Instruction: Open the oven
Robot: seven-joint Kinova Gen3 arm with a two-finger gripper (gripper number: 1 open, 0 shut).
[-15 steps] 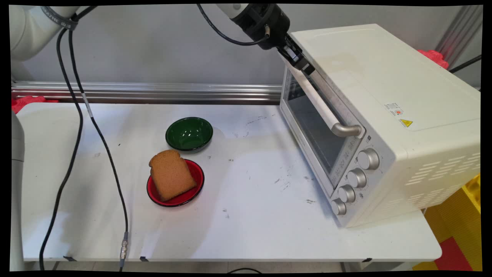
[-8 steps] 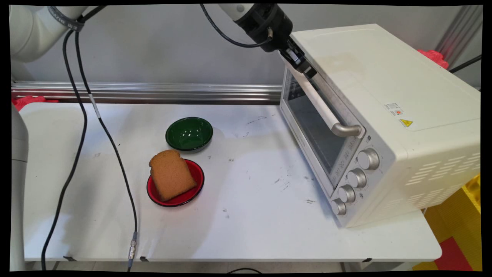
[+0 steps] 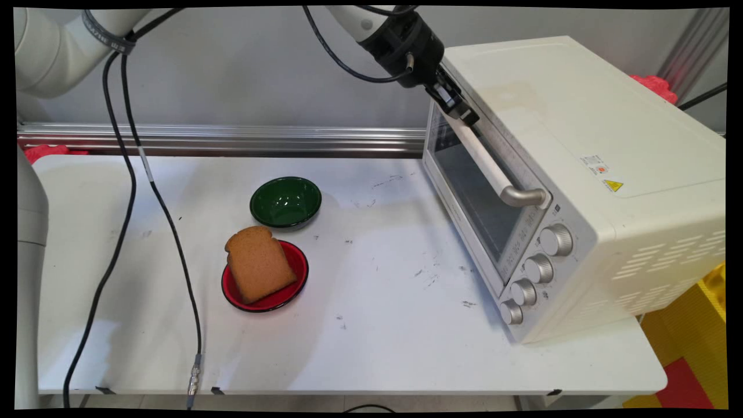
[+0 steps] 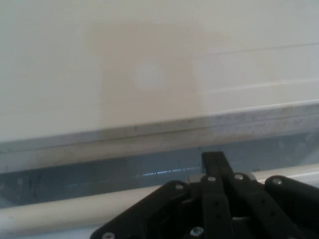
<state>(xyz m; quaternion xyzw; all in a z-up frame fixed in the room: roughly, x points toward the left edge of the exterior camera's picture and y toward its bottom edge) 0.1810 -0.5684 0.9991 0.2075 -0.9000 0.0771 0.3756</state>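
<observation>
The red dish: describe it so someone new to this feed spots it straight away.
Start from the big cream toaster oven on the table's right side and look left across the bare middle to two small round dishes. The red dish is the nearer one, just in front of the green bowl. Only it carries a brown slice of bread; the green one is empty.

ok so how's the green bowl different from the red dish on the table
The glossy dark green bowl is empty; the shallow red dish carries a brown slice of bread that overhangs its rim. The green bowl looks deeper, the red dish flatter. The green bowl sits farther back toward the wall, the red dish nearer the table's front edge. Both are round with dark rims, and they stand close beside each other, well away from the gripper at the cream toaster oven's door handle.
</observation>
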